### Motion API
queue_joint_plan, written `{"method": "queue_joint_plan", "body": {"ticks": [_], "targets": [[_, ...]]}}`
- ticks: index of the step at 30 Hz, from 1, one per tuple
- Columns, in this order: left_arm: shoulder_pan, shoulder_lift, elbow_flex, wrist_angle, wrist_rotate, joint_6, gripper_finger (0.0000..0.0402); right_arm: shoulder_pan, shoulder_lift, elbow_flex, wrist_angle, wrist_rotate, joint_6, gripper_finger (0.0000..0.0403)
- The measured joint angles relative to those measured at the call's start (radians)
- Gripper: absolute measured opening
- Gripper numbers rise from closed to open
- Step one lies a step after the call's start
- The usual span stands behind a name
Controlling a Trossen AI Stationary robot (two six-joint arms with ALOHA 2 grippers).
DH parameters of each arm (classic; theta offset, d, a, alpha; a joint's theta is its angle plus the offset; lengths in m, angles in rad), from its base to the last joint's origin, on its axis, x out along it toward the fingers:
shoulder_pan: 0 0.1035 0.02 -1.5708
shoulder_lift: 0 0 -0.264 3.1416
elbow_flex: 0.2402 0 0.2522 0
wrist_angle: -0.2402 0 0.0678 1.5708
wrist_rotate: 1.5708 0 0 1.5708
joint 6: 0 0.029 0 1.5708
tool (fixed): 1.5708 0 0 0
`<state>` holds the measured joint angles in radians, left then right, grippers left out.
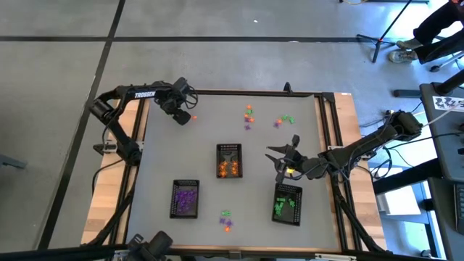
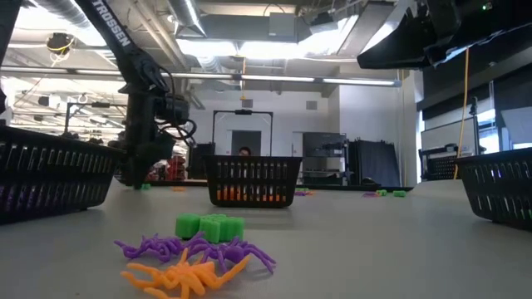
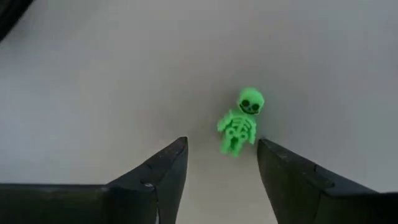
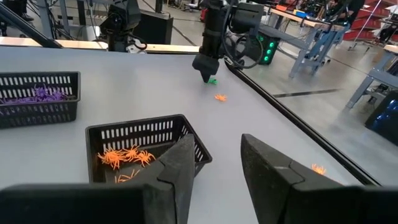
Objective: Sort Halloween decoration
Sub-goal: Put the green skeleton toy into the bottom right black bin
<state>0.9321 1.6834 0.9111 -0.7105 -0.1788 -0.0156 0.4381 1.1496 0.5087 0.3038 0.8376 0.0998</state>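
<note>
while the left gripper [image 3: 221,165] is hanging with jaws apart just over it, far from the orange tray [image 1: 229,160], the green skeleton [image 3: 239,129] is looking light, stiff and slippery, best pinched across its ribs.

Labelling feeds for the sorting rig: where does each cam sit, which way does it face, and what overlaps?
High: overhead, straight down on the table, both arms and three trays.
Low: table height, level across spider trinkets toward the room; left arm shows.
Left wrist: above the tabletop, facing a green skeleton past the open left gripper.
Right wrist: past the right gripper across the orange tray to the left arm.
Shared: that tray appears in high, low, right wrist.
</note>
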Motion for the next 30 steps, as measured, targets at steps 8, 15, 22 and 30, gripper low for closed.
{"method": "queue_joint_plan", "body": {"ticks": [8, 15, 22, 30], "targets": [[-0.012, 0.000, -0.007, 0.081, 0.032, -0.011, 0.0189, 0.000, 0.000, 0.000, 0.001, 0.014, 0.000, 0.0129], [-0.012, 0.000, -0.007, 0.056, 0.036, -0.035, 0.0159, 0.000, 0.000, 0.000, 0.010, 0.016, 0.000, 0.0129], [-0.017, 0.001, 0.001, 0.045, 0.044, -0.001, 0.0096, 0.000, 0.000, 0.000, 0.036, 0.016, 0.000, 0.0129], [-0.044, -0.055, 0.072, -0.013, 0.036, 0.002, 0.0010, 0.000, 0.000, 0.000, 0.035, -0.001, 0.006, 0.0129]]}}
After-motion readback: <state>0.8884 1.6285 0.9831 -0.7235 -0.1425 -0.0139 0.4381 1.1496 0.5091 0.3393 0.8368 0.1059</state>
